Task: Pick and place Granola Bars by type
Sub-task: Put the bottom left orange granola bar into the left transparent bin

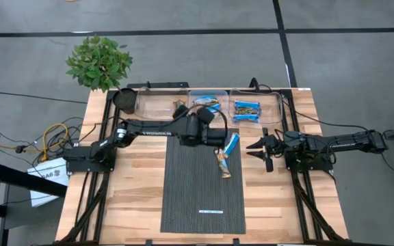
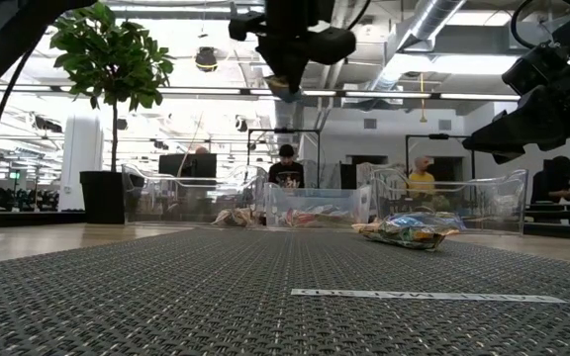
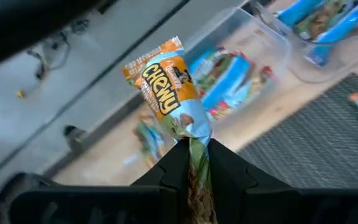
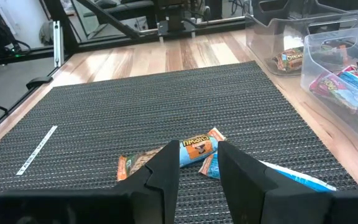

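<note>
The left gripper [image 3: 199, 163] had its jaws clamped around the middle of an orange bar [image 3: 165, 87], about half of the wrapper sticking out free beyond the fingertips. The glossy wrapper could have slipped or swung on the way, and a release from height might have dropped it onto a bin wall or into the wrong bin. In the high view that gripper [image 1: 219, 134] hung over the top edge of the mat [image 1: 204, 198], just short of the three clear bins [image 1: 211, 104] along the far edge of the surface [image 1: 132, 191]. The left bin [image 1: 157, 102] held only a tan bar or so, the middle one mixed-colour bars, the right one [image 1: 255, 108] blue bars [image 1: 246, 109].

The right gripper [image 1: 260, 148] waited beside the mat's right edge, jaws apart and empty. It sat near the loose bars [image 1: 228, 156] left on the mat, a blue one and a tan one partly overlapping, so both arms reaching there at once would have risked a knock.

The near half of the mat lay open apart from a white strip [image 1: 210, 212]. The bins stood side by side with little gap, and the plant [image 1: 100, 63] stood off the surface's far left corner.
</note>
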Robot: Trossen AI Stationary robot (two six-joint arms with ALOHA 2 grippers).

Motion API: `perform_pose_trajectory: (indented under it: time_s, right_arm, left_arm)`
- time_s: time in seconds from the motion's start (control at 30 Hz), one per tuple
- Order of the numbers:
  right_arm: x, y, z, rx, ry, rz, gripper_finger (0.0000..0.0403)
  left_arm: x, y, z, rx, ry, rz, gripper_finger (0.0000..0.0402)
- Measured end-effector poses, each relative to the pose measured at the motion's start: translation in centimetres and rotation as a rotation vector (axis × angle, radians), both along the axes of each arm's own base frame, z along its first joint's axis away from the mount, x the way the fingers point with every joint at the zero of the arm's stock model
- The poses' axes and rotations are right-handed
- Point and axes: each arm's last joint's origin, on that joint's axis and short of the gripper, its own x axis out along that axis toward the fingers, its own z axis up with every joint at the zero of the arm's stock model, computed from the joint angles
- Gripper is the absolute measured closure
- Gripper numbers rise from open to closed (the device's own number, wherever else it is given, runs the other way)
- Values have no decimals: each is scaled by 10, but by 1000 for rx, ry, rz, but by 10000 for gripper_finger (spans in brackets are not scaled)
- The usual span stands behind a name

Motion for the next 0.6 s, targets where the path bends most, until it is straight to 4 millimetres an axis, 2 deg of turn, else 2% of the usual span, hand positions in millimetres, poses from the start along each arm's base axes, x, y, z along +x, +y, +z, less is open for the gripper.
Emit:
perform_pose_trajectory:
  time_s: [0.13,0.37,0.47,0.6]
  right_arm:
    - [0,0,0,0,0,0,301]
    - [0,0,0,0,0,0,301]
    - [0,0,0,0,0,0,301]
    - [0,0,0,0,0,0,301]
  left_arm:
    - [-4,10,7,45,47,-27,358]
    - [-7,12,14,53,50,-38,358]
    - [-7,15,8,48,55,-13,358]
    - [-8,30,-6,12,99,27,358]
